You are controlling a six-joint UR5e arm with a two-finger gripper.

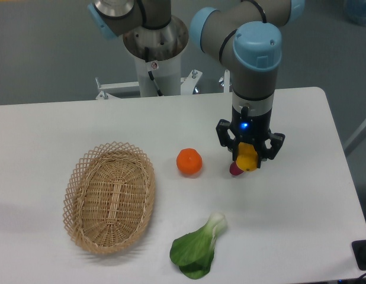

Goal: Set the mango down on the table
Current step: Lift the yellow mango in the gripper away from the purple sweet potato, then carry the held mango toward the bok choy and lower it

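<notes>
Partly hidden, the mango (247,157) shows only as a smooth yellow patch between the dark fingers of the hand (249,158), which is clamped around it; the fruit hangs well above the desk (289,225). Tucked behind and below the mango, a dark red-purple item (235,170) peeks out at the left finger, most of it covered, so its shape is hard to make out. The arm's grey tube and pale blue joint cap rise out of the top of the view, cut off. To the left of the hand, apart from it, sits a round orange fruit (189,161) with a dull dimpled skin. Farther left lies an oval wicker basket (109,198), open-weave with a scalloped lacy rim. Near the front edge rests a leafy green vegetable (199,248), with a pale stem and broad dark leaves. The desk is white, flat and smooth, with a rounded far corner
</notes>
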